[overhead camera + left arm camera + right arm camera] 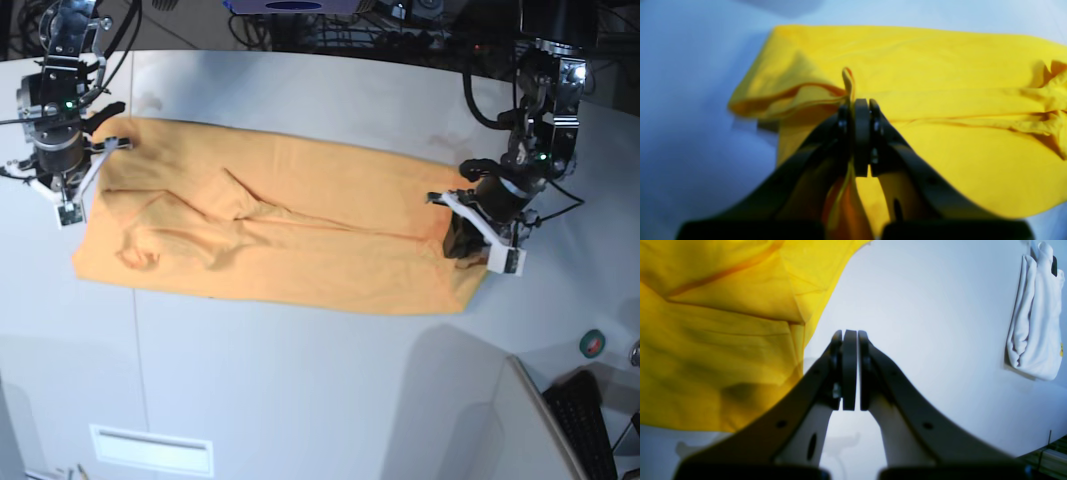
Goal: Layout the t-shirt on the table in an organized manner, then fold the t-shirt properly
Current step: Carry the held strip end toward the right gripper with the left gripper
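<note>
The orange t-shirt [290, 240] lies as a long band across the table [300, 380], with a raised crease running along its middle and bunched cloth near one end. My left gripper [862, 103] is shut on a pinched fold of the t-shirt [940, 66], and a small loop of fabric pokes out past the tips. In the base view this left gripper [478, 240] sits at the shirt's right end. My right gripper [849, 336] is shut with nothing in it, over bare table [923, 323] just beside the t-shirt's edge [723, 333]. In the base view the right gripper [68, 205] is at the shirt's left end.
A folded white cloth [1033, 323] lies on the table off to the right in the right wrist view, near the table's edge [1040, 446]. In the base view a green tape roll [593, 343] and a keyboard [585, 420] sit at the lower right, and cables run along the back.
</note>
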Action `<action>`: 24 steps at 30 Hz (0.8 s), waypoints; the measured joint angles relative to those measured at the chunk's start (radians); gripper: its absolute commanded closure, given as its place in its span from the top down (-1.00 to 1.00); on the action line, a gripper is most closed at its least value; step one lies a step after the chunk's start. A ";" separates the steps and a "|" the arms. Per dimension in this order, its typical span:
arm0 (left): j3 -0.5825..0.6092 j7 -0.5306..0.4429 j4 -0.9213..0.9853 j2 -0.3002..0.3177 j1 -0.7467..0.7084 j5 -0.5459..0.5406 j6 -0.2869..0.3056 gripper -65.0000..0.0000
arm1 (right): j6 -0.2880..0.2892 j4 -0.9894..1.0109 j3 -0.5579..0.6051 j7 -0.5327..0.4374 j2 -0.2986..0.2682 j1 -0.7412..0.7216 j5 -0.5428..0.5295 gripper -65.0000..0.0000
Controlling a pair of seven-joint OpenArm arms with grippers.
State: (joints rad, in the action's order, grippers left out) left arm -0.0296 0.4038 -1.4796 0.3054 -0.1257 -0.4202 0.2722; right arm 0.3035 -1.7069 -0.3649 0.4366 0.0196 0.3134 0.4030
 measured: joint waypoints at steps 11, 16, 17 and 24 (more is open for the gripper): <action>0.248 0.060 0.024 -0.200 0.107 0.252 0.012 -1.00 | 0.000 0.000 0.000 0.000 0.000 -0.002 0.000 -1.00; 0.286 0.058 0.069 -0.229 0.103 0.277 0.004 -1.00 | 0.000 0.000 0.000 0.000 0.000 -0.002 0.000 -1.00; 0.289 0.058 0.080 -0.236 0.104 0.277 0.004 -1.00 | 0.000 0.000 0.000 0.000 0.000 -0.002 0.000 -1.00; 0.288 0.059 0.089 -0.248 0.105 0.278 0.004 -1.00 | 0.000 0.001 0.000 0.000 0.000 -0.017 0.000 -1.00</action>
State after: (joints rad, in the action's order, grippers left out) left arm 0.2581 0.4625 -1.3903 0.0578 -0.0212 -0.1425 0.2760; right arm 0.3038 -1.7058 -0.3645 0.4362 0.0193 0.2966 0.4026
